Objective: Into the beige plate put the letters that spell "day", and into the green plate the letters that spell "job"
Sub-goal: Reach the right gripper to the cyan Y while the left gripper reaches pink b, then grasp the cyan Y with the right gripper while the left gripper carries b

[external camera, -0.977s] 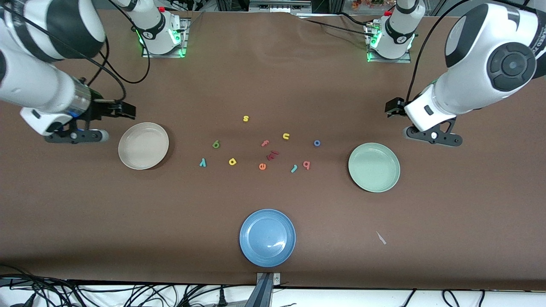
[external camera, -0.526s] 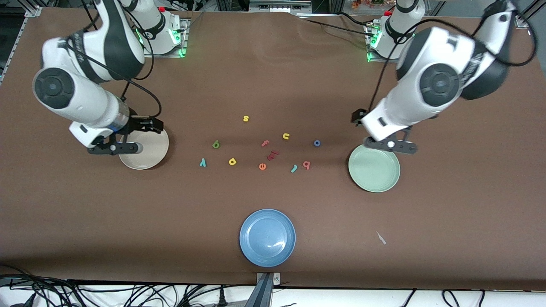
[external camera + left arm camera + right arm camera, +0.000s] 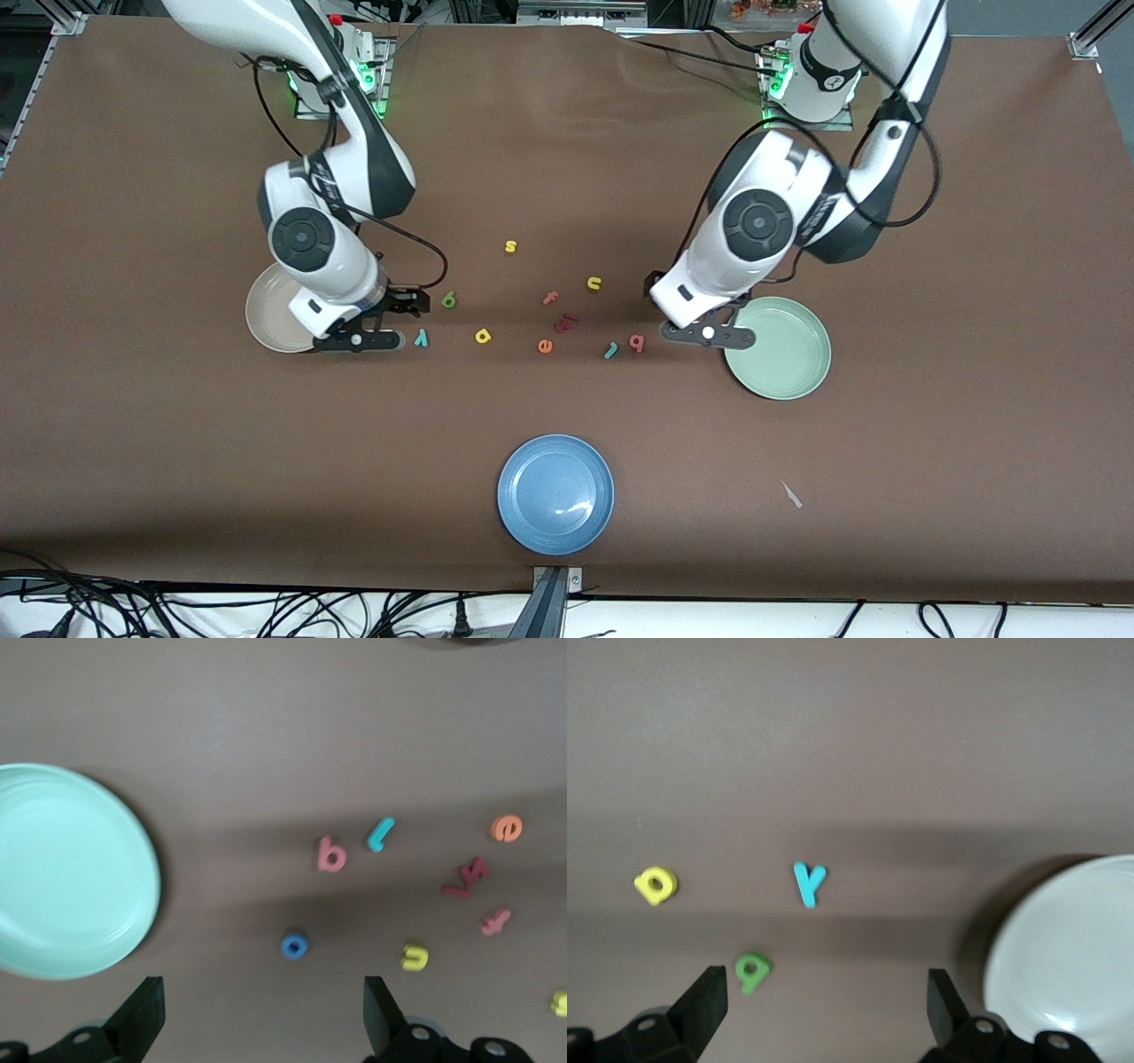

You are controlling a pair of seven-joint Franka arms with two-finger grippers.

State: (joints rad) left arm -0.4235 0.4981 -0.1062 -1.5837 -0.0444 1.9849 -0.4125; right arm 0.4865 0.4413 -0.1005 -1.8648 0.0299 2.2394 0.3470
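While the left gripper (image 3: 261,1019) hangs wide open and empty near the blue o (image 3: 294,945), the right gripper (image 3: 824,1014), equally open and empty, hangs at the beige plate's (image 3: 266,312) three o'clock.

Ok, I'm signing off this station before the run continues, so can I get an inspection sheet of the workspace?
Surface: brown table, with a small pale scrap nearer the camera than the green plate.
Job's things: beige plate and green plate hold no letters; green d, teal y, yellow a, teal j, blue o and pink b lie on the table.
Clutter: blue plate; spare letters s, u, f, e.
Grippers: right gripper open, beside the teal y; left gripper open, above the blue o.
Cables: loose black cables along the table's near edge.
Surroundings: metal frame and equipment beyond the table's far edge.
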